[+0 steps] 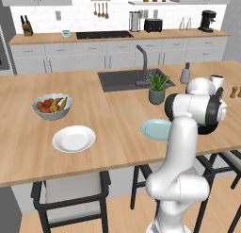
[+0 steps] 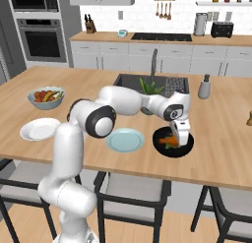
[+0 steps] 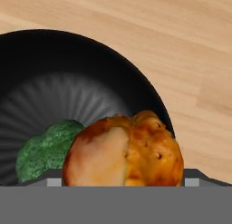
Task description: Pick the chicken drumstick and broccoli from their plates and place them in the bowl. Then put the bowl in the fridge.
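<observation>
Wooden island counter (image 2: 221,138) runs across the near part of this kitchen, with dark stools tucked under its front edge. Nearest on it, toward the right end in the right base view, the black bowl (image 2: 172,143) sits with the gripper (image 2: 180,134) lowered straight into it. From the hand view the chicken drumstick (image 3: 124,150) fills the foreground, its bulbous roasted end right under the hand, and the broccoli (image 3: 45,150) lies touching it on one side, both resting on the ribbed floor of the bowl. The jaws stand wide, set to either side of the drumstick rather than pinching it, so the drumstick looks released, though the fingertips themselves are too hidden to be sure they are clear of it. Just beside the bowl is the pale blue-green plate (image 2: 125,139), bare, and well apart at the other end of the counter the white plate (image 2: 40,129) is bare too. Behind the white plate stands the pale fruit bowl (image 2: 46,98), which plays no part here. Farther back come the sink (image 1: 127,79) with its tap and the potted plant (image 1: 157,88), then the back counter with stovetop, toaster and coffee machine. I judge the first half finished: both foods are off their plates and in the bowl. Left to do is lifting the hand clear, taking hold of the bowl by its rim, and carrying it to the fridge.
</observation>
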